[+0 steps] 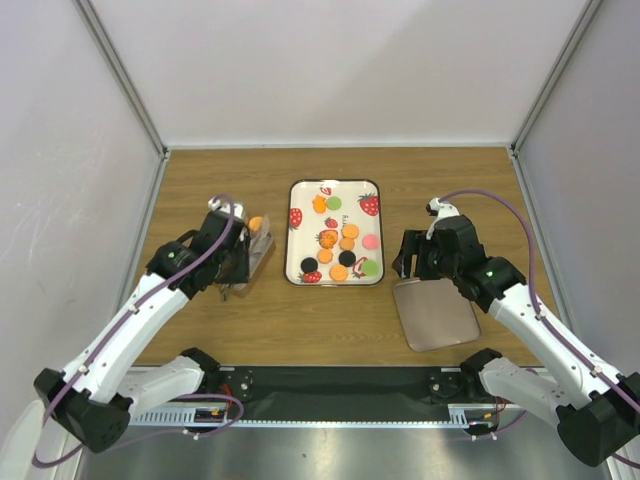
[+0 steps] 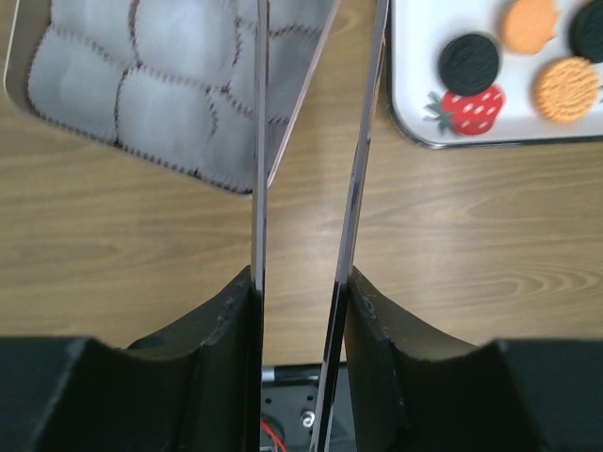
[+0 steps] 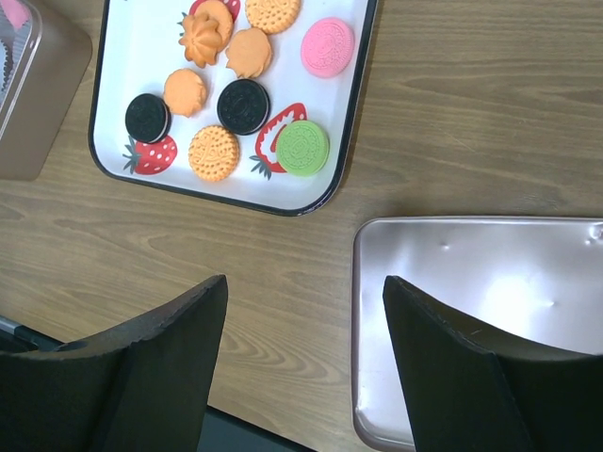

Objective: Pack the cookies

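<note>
Chiefly, cookies (image 1: 347,243): small flat discs in orange, pink, green and black, about a dozen lying loose in a single layer on the strawberry-print tray (image 1: 303,240) at mid tabletop (image 1: 200,180). One further orange cookie (image 1: 256,224) shows at the far end of the tin (image 2: 287,104).
Handling, judged: light, stiff, probably brittle at the edges and apt to slide on the glossy tray. Best taken edge to edge across the disc with gentle pressure, starting with pieces that have clear space around them.
Tin: left of tray, lined with white paper cups (image 2: 160,104).
Lid (image 3: 490,311): plain metal, right of tray.
Left pincer (image 2: 323,28): thin metal blades (image 2: 259,141) standing apart beside the tin, tips out of the wrist view. Whether they pinch that orange cookie cannot be told.
Right pincer (image 3: 303,282): spread wide, empty, over the gap between tray and lid.
</note>
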Controlling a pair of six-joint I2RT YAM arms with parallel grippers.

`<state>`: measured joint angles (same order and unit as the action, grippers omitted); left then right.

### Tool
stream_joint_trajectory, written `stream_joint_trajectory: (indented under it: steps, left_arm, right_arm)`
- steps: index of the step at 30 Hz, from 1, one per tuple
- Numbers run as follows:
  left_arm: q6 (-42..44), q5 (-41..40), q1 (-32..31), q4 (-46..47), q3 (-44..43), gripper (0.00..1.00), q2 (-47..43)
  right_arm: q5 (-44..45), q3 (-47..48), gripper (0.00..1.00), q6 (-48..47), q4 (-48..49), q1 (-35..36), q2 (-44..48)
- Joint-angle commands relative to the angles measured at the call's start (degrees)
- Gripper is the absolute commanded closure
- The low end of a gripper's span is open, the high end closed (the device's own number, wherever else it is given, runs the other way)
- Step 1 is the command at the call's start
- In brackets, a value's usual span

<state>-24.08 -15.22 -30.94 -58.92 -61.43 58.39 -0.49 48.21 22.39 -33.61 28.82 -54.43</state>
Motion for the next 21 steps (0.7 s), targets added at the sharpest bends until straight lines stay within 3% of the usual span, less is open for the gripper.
stream_joint_trajectory:
  steps: [1, 14, 21]
  left_arm:
    - [-1.0, 2.9, 3.1, 0.1, 3.4, 0.57, -3.0]
    - [2.7, 9.8, 11.1, 5.1, 6.1, 0.56, 0.0]
    - [3.3, 12.0, 11.9, 5.7, 5.9, 0.55, 1.5]
  right_arm:
    - [-0.7, 0.1, 0.27, -0.5, 1.0, 0.4, -0.4]
    - [-0.8, -0.3, 0.27, -0.5, 1.3, 0.9, -1.4]
    - [-0.8, -0.5, 0.27, -0.5, 1.3, 1.0, -1.1]
